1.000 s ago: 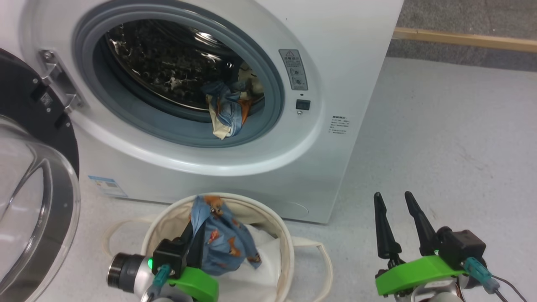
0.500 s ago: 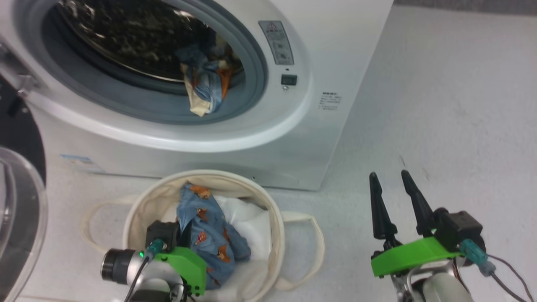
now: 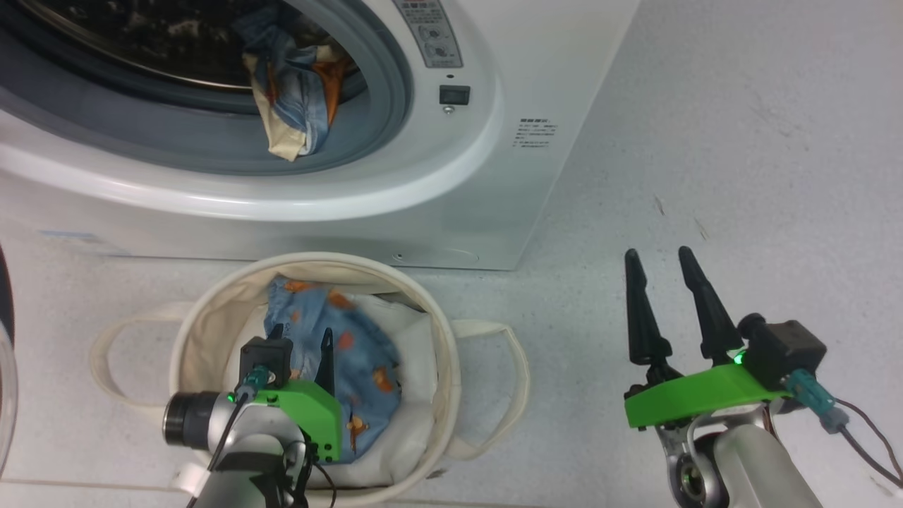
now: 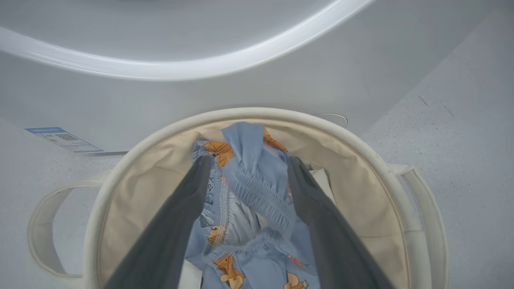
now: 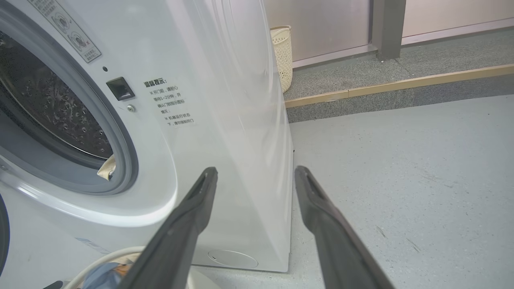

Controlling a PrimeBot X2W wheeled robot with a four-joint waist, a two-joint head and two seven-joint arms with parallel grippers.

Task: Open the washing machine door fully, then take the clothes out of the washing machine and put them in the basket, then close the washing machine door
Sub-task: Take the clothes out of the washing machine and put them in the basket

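The white washing machine [image 3: 494,197] stands with its drum open. A bunch of blue and cream clothes [image 3: 289,92] hangs over the grey gasket. At the picture's far left a sliver of the washing machine door [image 3: 3,395] shows, swung wide. In front sits the cream basket [image 3: 441,331] with blue bear-print clothes [image 3: 353,353] in it. My left gripper [image 3: 303,342] is down inside the basket, its jaws wide apart. In the left wrist view the blue clothes [image 4: 249,188] lie loose between the fingers [image 4: 176,224] of that left gripper [image 4: 249,160]. My right gripper [image 3: 667,257] is open and empty over the floor, right of the machine.
White puffy cloth [image 3: 416,346] lies under the blue garment in the basket. A blue sticker [image 4: 60,138] sits low on the machine's front. Behind the machine are a woven cream bin [image 5: 283,56] and a wooden floor strip [image 5: 401,82]. Grey floor [image 3: 741,176] stretches to the right.
The head camera has tilted down, so the whole picture shifted. My left gripper has sunk into the basket and its fingers have parted from the blue garment. The right gripper has moved down a little.
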